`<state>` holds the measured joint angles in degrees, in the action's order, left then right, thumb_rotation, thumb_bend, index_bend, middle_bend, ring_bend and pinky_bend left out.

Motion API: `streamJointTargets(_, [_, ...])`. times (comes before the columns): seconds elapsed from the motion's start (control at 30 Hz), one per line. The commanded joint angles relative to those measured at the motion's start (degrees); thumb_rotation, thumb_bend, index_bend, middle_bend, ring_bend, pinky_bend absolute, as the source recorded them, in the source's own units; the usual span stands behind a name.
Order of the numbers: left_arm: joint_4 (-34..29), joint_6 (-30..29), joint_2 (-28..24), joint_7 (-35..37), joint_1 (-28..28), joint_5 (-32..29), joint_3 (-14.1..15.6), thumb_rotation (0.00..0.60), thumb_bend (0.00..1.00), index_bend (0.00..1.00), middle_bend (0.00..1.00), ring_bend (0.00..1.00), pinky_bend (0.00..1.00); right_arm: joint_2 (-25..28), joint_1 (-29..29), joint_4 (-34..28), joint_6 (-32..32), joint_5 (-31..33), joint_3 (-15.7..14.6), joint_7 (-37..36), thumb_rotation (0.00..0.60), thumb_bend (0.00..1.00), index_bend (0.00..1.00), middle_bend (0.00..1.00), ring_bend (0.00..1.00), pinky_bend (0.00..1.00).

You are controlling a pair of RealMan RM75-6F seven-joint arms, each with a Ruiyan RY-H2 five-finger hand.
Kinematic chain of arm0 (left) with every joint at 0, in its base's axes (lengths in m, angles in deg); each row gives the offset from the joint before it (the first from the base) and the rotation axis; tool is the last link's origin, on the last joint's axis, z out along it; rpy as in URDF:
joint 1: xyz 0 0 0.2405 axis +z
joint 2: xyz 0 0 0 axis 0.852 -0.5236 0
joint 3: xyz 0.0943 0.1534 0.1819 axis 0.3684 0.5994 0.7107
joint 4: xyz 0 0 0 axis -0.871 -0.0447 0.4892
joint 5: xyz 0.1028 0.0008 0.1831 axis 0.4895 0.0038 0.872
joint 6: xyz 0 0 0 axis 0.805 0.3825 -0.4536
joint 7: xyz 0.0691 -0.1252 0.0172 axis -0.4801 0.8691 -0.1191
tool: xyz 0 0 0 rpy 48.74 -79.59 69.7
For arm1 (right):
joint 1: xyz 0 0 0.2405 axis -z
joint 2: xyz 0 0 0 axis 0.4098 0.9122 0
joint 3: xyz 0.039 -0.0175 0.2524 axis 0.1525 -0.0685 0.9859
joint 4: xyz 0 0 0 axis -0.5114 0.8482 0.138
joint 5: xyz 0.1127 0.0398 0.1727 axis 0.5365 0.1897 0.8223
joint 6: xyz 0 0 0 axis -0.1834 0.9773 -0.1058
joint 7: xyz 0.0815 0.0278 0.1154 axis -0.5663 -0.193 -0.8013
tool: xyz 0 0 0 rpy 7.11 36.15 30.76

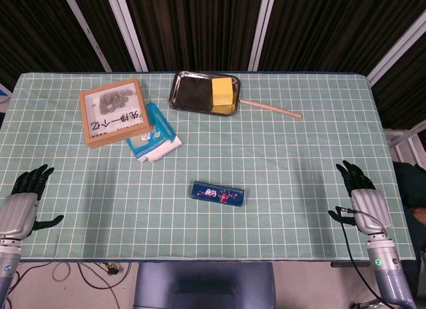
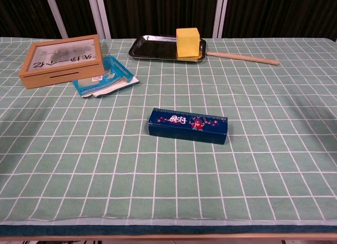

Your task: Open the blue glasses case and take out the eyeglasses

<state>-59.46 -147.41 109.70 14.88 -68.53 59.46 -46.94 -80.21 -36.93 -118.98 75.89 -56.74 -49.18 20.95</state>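
We see left hand (image 1: 23, 206) at bench (image 1: 299, 189) left edge, fingers spread, holding nothing; blue glasses case (image 1: 217, 193) closed, flat mid-bench, well apart from both; right hand (image 1: 363, 201) at right edge, likewise spread, holding nothing

Green gridded table (image 1: 299, 189) bears blue glasses case (image 2: 187, 125), tray (image 1: 181, 89), wooden box (image 1: 114, 112).

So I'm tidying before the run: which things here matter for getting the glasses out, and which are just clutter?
Needed:
blue glasses case, shut
left robot hand, open
right robot hand, open

Clutter:
wooden box
blue packet
metal tray with yellow block
wooden stick
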Motion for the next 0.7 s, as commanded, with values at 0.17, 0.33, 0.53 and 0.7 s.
streamJointTargets(0.17, [0.2,-0.21,0.03,-0.21,0.09,0.26,0.11,0.6,0.0,0.0,0.0,0.0,0.0,0.19,-0.11,-0.99,0.79,-1.43,-0.12,0.51,0.6,0.03,0.0,0.0,0.0,0.2])
streamJointTargets(0.33, [0.34,-0.55,-0.05,0.2,0.26,0.22,-0.02,0.6,0.0,0.0,0.0,0.0,0.0,0.5,-0.25,-2.59,0.96,-1.93,-0.12,1.22,0.6,0.03,0.0,0.0,0.0,0.2])
streamJointTargets(0.53, [0.84,-0.06,0.32,0.58,-0.07,-0.33,-0.42,0.6,0.0,0.0,0.0,0.0,0.0,1.11,-0.9,-5.13,0.39,-1.43,0.54,2.58,0.6,0.03,0.0,0.0,0.0,0.2])
streamJointTargets(0.7, [0.87,0.54,0.48,0.57,-0.31,-0.53,-0.38,0.6,0.0,0.0,0.0,0.0,0.0,1.91,-2.26,-7.82,-2.64,0.35,0.88,3.81,0.6,0.03,0.0,0.0,0.0,0.2])
